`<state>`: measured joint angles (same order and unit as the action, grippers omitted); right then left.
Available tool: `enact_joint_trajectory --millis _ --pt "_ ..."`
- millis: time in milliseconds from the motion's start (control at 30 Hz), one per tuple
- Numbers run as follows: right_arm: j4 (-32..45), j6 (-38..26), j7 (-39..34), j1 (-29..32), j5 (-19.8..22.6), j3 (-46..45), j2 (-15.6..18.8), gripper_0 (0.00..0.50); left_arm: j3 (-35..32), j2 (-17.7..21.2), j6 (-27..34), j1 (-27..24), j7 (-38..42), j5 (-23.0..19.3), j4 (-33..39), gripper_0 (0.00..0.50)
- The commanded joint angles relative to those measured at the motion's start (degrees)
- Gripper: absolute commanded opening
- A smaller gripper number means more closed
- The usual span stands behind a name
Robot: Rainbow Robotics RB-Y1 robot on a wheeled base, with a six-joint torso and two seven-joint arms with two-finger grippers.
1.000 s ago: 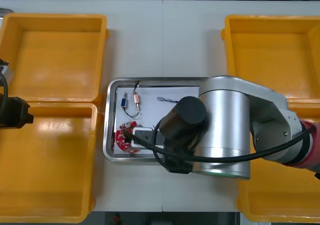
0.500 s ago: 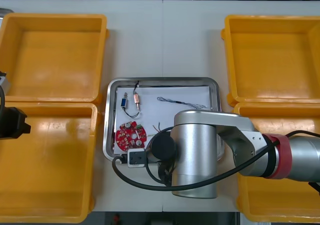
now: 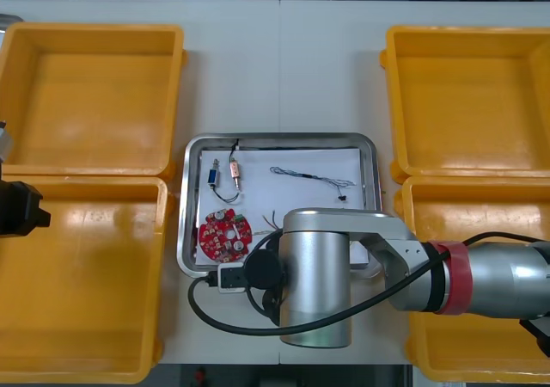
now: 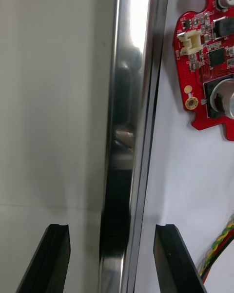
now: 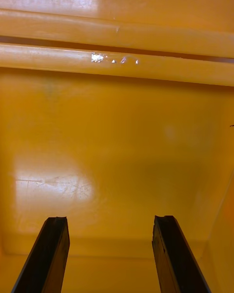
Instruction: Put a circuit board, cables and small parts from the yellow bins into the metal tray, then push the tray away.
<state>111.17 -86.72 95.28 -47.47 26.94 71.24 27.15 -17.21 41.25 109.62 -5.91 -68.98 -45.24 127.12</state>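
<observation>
The metal tray (image 3: 279, 138) sits mid-table between the yellow bins (image 3: 94, 39). On its white lining lie a red circuit board (image 3: 224, 235) at the near left corner, small metal parts (image 3: 225, 174) beyond it, a thin cable (image 3: 311, 177), possibly blue and white, and a red and yellow cable (image 4: 218, 250). The right gripper (image 4: 114, 261), fingers spread, straddles the tray's near rim. The left gripper (image 5: 111, 261), likewise agape, hangs over the near left bin (image 3: 86, 318).

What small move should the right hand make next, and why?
Probably close the open right hand to grip the tray: the shiny metal tray's near rim runs between its fingers, and the round red circuit board and thin cables lie inside. The left hand hangs over a yellow bin.
</observation>
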Motion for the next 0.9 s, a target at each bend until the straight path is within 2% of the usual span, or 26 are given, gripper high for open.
enact_joint_trajectory --millis 33,67,167,433,900 --pt "-0.16 0.59 -1.23 -1.66 -1.01 0.66 -2.19 0.088 -1.6 2.34 0.38 0.99 -5.99 -0.47 1.82 0.5" --pt "-0.16 0.5 -1.32 -1.66 -1.1 0.66 -2.19 0.051 -1.6 2.34 0.38 0.99 -5.99 -0.47 1.82 0.5" --pt "-0.07 0.5 -1.41 -1.66 -1.27 0.57 -2.19 0.0 -1.6 2.34 0.38 0.99 -5.99 -0.47 1.82 0.5" --pt "0.02 0.5 -1.32 -2.72 -1.71 0.66 -1.93 0.0 -1.6 2.34 0.38 0.99 -5.99 -0.47 1.82 0.5" --pt "-0.07 0.5 -1.41 -8.43 -1.62 0.48 1.06 0.0 -1.6 2.34 0.38 0.99 -5.99 -0.47 1.82 0.5"
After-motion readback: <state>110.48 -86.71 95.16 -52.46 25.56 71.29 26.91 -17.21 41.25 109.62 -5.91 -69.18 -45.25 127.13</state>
